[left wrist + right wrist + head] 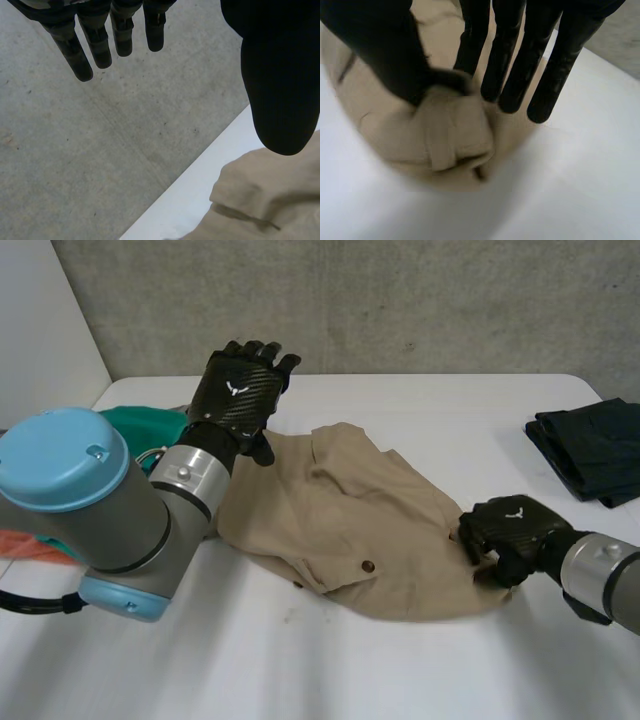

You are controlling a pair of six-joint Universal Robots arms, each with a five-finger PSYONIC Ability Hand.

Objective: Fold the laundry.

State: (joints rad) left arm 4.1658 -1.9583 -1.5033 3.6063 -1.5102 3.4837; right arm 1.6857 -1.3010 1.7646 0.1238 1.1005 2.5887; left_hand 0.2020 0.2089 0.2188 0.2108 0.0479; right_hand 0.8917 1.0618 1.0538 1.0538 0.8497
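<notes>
the fingers (262, 350) of the left hand (238, 390), in the head view, stand loose above the far left corner of the crumpled beige fabric garment (340, 520) and hold nothing. this garment lies in the middle of the white table (420, 660), with a small dark button (367, 565) on its near part. the right hand (510, 528) sits on its right edge. a folded dark garment (590, 445) lies well apart at the far right, and a green cloth (145, 425) lies behind the left arm.

in the left wrist view the fingers (100, 45) are straight and released. the garment (260, 200) is just beside the thumb; whether they touch, i cannot tell.

in the right wrist view the thumb (385, 55) and one finger pinch a bunched fold of the garment (450, 135), while the other fingers (555, 75) are straight.

i judge the fabric light, soft and limp: it will sag when lifted and slide easily on the smooth table. a corner or a hem, one for each hand, seems a better hold than a bunch.
</notes>
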